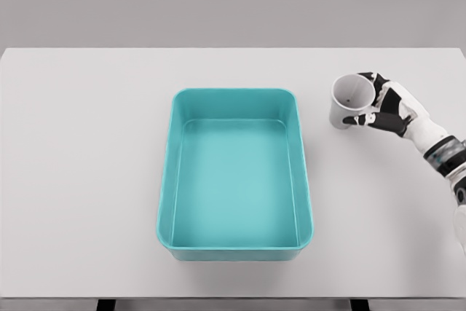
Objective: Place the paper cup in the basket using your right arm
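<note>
A white paper cup (349,100) stands to the right of the teal basket (166,202), mouth up and tilted slightly toward me. My right hand (373,103) comes in from the right edge and wraps its fingers around the cup's right side, thumb in front and fingers behind the rim. The cup is about level with the basket's far end, a short gap away from its right wall. Nothing lies inside the basket. My left arm does not show.
The basket sits mid-table on a white tabletop (80,180). The table's front edge runs along the bottom of the view.
</note>
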